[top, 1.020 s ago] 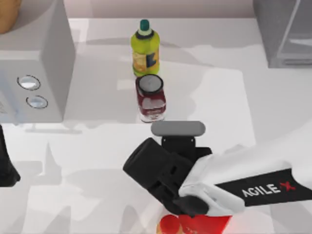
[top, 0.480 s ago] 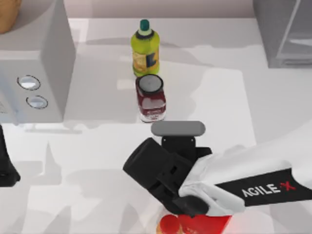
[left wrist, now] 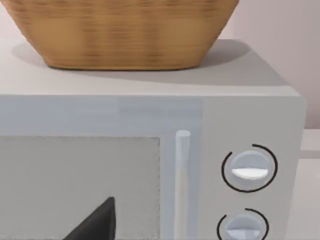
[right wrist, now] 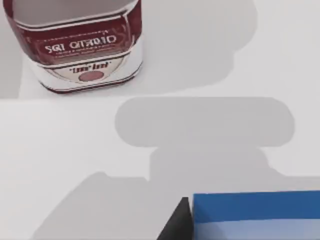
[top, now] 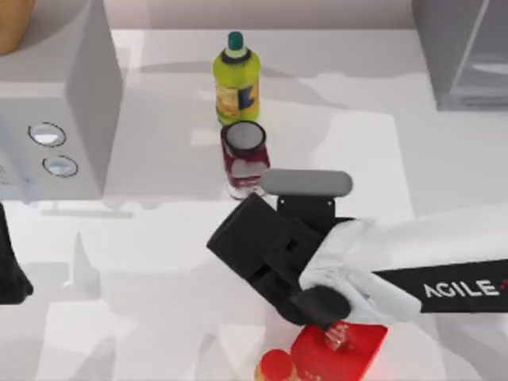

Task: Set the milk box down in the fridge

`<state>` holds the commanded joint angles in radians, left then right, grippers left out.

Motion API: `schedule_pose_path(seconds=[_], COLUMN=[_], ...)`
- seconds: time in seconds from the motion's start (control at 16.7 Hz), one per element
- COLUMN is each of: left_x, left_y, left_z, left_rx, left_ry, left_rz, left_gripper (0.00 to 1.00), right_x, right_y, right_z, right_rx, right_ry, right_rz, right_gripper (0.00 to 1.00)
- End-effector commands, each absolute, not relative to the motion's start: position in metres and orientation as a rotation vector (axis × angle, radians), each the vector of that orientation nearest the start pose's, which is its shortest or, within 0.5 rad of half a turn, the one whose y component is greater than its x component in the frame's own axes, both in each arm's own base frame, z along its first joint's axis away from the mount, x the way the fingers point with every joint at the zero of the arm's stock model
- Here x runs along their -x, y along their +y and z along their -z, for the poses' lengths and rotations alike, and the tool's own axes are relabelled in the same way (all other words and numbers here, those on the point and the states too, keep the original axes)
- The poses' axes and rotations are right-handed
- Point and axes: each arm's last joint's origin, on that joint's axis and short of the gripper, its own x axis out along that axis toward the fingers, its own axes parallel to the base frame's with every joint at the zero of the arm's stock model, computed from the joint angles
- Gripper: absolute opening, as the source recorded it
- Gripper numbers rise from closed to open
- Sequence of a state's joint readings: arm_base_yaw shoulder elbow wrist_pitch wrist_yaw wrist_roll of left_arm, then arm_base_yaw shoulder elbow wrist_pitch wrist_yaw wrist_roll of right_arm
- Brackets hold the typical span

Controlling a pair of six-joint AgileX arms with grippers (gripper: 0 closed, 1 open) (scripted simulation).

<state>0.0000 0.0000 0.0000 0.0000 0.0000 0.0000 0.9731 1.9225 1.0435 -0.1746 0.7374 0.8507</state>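
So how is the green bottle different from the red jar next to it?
The bottle is yellow-green with a dark green cap; the jar is dark red with a pale, flat lid. The bottle narrows to a thin neck, while the jar stays wide to its top. The bottle stands farther back on the table; the jar is nearer the right arm. Both stand upright and bear labels.

1. One yellow bottle (top: 236, 79).
2. One red-labelled jar (top: 245, 158).
3. One red box (top: 337, 349).
4. One microwave (top: 55, 103) with two dials.
5. One wicker basket (left wrist: 120, 30).
6. One fridge (top: 464, 51).
7. One milk box (right wrist: 255, 220).
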Motion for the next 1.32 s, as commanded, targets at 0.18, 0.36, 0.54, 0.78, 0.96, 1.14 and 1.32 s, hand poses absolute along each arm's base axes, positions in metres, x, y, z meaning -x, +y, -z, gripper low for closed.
schedule_pose_path(seconds=[0.18, 0.36, 0.54, 0.78, 0.96, 1.14, 1.32], left_x=[-0.106, -0.106, -0.106, -0.106, -0.106, -0.106, -0.106], left_y=[-0.001, -0.001, -0.001, -0.001, -0.001, -0.001, -0.001], left_z=[-0.16, -0.16, -0.16, -0.16, -0.16, -0.16, -0.16], left_rx=[0.0, 0.0, 0.0, 0.0, 0.0, 0.0, 0.0], left_ry=[0.0, 0.0, 0.0, 0.0, 0.0, 0.0, 0.0], left_rz=[0.0, 0.0, 0.0, 0.0, 0.0, 0.0, 0.0], left_gripper=[1.0, 1.0, 1.0, 1.0, 1.0, 1.0, 1.0], right_x=[-0.218, -0.213, -0.212, -0.212, -0.215, -0.218, -0.222], right_y=[0.289, 0.294, 0.299, 0.3, 0.298, 0.281, 0.235], right_z=[-0.162, -0.19, -0.225, -0.23, -0.232, -0.253, -0.276], right_rx=[-0.003, 0.043, 0.005, -0.006, -0.026, -0.115, -0.208], right_ry=[0.71, 0.74, 0.707, 0.699, 0.695, 0.673, 0.619], right_rz=[0.075, 0.047, 0.013, 0.01, 0.01, -0.051, -0.091], right_gripper=[0.0, 0.0, 0.0, 0.0, 0.0, 0.0, 0.0])
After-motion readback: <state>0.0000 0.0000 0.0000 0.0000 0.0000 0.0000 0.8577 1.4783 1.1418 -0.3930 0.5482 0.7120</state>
